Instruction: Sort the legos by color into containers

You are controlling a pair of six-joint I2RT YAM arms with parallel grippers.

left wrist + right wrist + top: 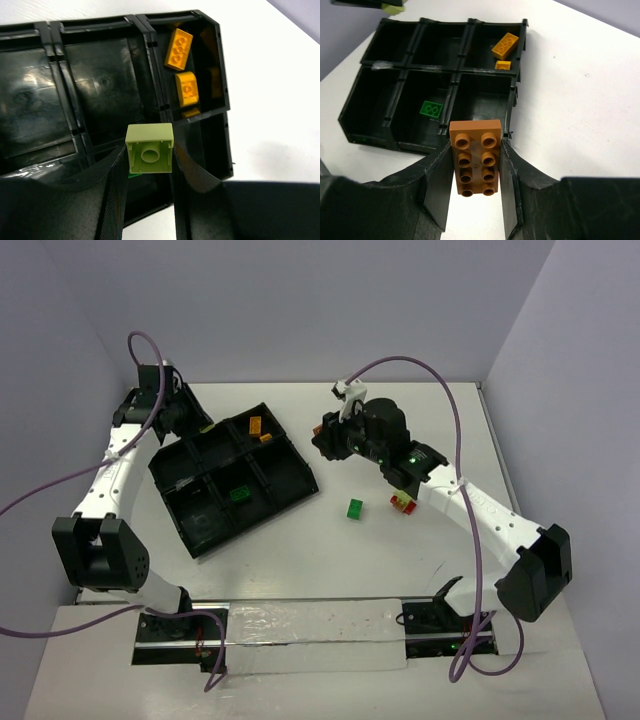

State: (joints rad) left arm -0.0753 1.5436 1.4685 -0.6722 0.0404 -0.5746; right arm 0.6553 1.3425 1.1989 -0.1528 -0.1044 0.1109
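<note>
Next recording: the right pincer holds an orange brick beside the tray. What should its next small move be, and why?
Probably carry the right pincer forward until it hangs over the far corner compartment, then release. Its orange brick seems closest in colour to the two orange legos lying there; the green lego sits in a different compartment.

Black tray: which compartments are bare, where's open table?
Black plastic tray: four compartments bare, all but those holding orange bricks and a green brick. Open white table: between tray and arm bases. Crowded: loose green brick and red-yellow cluster by right arm.
</note>
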